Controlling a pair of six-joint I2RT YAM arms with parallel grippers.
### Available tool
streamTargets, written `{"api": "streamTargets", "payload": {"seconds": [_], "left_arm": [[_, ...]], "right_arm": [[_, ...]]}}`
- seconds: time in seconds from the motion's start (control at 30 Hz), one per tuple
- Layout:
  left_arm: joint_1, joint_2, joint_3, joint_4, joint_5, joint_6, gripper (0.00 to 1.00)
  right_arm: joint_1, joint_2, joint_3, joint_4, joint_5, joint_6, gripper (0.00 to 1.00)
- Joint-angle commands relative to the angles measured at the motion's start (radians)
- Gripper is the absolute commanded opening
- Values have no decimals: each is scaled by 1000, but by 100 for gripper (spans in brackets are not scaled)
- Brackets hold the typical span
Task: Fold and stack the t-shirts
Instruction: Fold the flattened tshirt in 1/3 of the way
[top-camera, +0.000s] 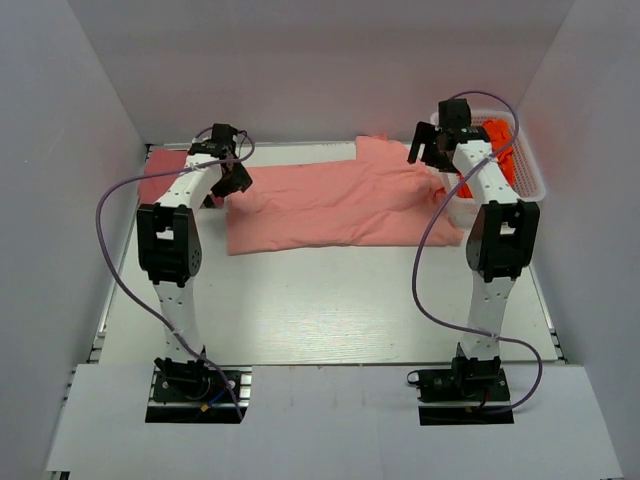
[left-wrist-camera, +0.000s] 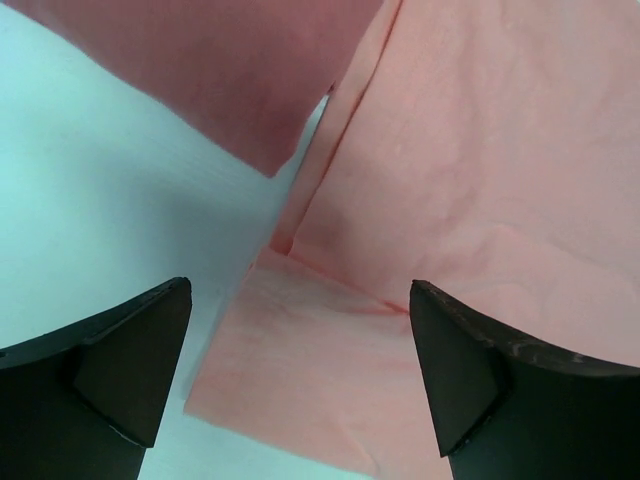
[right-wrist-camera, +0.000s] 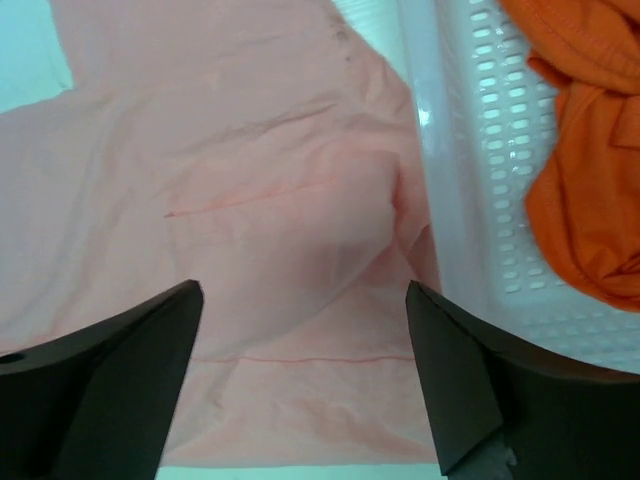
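Salmon-pink t-shirt (top-camera: 340, 205): which way does it lie from your tools?

— Crosswise to you. It is spread flat over the far half of the desk (top-camera: 330, 310), its long axis running left to right, and it reaches from one arm to the other. Your left tool (left-wrist-camera: 300, 300) hangs over its left end, where a folded edge and a hem show just below the fingers. Your right tool (right-wrist-camera: 302, 300) hangs over its right end. Each arm is near its own end, and neither is nearer the middle.

— And what do your tools hold?

— Nothing. Both stand wide with only cloth beneath them, not between the fingers.

— What lies around it?

— On your left, the rose-red t-shirt (top-camera: 160, 180) sits at the far corner, just beside the pink one. A sliver of desk shows between their edges, but I cannot tell whether they touch further along. On your right, a white basket (top-camera: 525, 175) holding orange cloth (top-camera: 497, 135) stands against the shirt's right edge.

— So what stands in your way?

— The basket wall, I judge. It leaves your right tool little room to come down at that end, while your left tool risks catching the rose-red corner along with the pink edge.
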Motion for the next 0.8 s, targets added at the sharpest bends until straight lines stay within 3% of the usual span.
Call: {"api": "streamTargets", "payload": {"seconds": [0.0,0.2,0.33,0.47,0.6,0.77], "left_arm": [[6,-130,-53,-4,17,48,100],[-17,-281,-349,161,264,59,100],[-37,-221,-412,263,428,59,100],[-47,-128,-390,275,428,70,100],[-38,-60,-381,212,340,70,100],[-29,-109,-511,200,264,60,100]], "right_arm": [[13,-102,-59,-7,-97,-41,90],[31,-361,-462,98,-255,-17,90],[16,-413,-619,165,-228,-15,90],[10,-335,-653,219,-218,-35,90],[-12,-240,-629,239,-221,-11,90],[-30,-211,-723,257,-172,23,90]]}}
